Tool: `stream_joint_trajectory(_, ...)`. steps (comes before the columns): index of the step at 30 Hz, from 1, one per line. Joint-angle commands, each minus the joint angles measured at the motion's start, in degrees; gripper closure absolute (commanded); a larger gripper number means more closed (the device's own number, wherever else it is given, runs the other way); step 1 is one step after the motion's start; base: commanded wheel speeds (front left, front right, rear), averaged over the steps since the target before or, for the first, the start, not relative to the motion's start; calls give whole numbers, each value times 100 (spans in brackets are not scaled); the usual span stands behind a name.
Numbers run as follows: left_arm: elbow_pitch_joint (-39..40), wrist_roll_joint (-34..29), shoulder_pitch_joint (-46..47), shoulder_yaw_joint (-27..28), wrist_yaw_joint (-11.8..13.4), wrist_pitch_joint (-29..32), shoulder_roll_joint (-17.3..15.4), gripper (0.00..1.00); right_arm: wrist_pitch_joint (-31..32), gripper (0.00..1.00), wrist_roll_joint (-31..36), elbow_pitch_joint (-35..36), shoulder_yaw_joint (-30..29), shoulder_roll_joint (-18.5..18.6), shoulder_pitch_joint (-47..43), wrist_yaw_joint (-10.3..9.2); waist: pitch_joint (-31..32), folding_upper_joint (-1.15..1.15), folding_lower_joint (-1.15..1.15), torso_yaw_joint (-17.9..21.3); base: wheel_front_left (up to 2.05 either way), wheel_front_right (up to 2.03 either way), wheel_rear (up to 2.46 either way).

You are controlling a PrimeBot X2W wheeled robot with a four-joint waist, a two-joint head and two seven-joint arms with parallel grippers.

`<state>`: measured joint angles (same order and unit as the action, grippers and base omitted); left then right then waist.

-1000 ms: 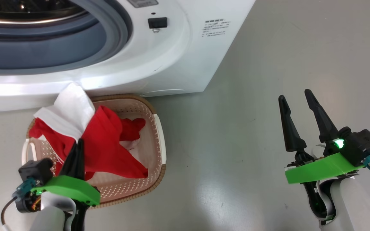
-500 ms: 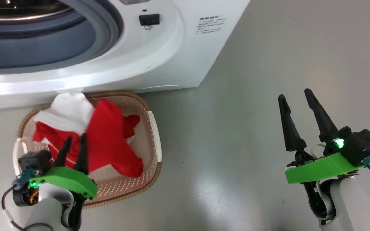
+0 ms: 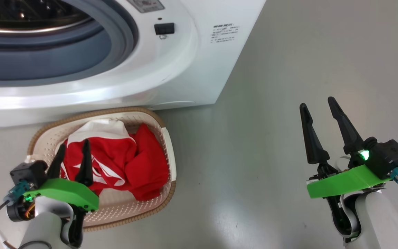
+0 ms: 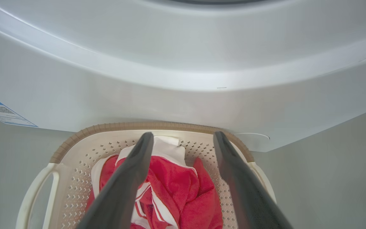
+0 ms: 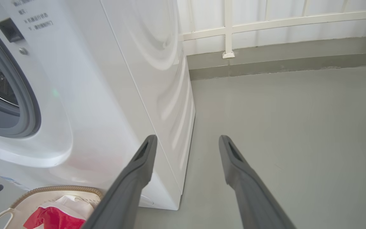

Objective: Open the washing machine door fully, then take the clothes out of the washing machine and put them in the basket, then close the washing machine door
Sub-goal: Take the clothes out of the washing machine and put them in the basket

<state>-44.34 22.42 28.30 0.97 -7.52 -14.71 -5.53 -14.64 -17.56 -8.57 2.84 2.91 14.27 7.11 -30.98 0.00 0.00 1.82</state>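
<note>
The red and white clothes [image 3: 126,166] lie heaped in the cream basket [image 3: 167,145], which stands on the floor against the washing machine [image 3: 185,62]. My left gripper [image 3: 74,144] hovers open just above the basket's near left side, nothing between its fingers. In the left wrist view this gripper [image 4: 183,134] frames the clothes [image 4: 176,187] in the basket [image 4: 75,149] below. Far to the right, my right gripper [image 3: 316,102] hangs open and empty over bare floor. The machine's opening shows its grey-blue gasket [image 3: 123,38] and steel drum [image 3: 19,14]. The washing machine door is out of view.
Grey floor [image 3: 271,86] spreads right of the machine. In the right wrist view a white railing and low kerb [image 5: 265,60] run along the far wall, behind the machine's side panel [image 5: 157,79]. A blue sticker [image 4: 2,111] marks the machine's lower front.
My left gripper has gone from shut to open and let the clothes go. The clothes have dropped from a raised bunch into the basket. The right arm has stayed still.
</note>
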Motion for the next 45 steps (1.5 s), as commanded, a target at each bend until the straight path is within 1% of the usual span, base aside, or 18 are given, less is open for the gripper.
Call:
stream_joint_trajectory(1,186,-69,-199,208,3,-29,-148,0,-36,0,25,96,133,-3,-71,37,132,0,0,-9,0,0,0)
stream_joint_trajectory(17,1364,-465,-910,593,3,-29,-84,0,-36,0,49,-115,145,-3,-429,37,1130,0,0,-38,0,0,0)
stream_joint_trajectory(33,2721,-569,-1920,385,3,-29,-133,0,-36,0,79,-224,68,-3,-1043,37,2022,0,0,-42,0,0,0)
stream_joint_trajectory(45,3272,-637,-2731,376,3,-29,-149,0,-36,0,84,-214,-47,-3,-1554,37,2469,0,0,-52,0,0,0)
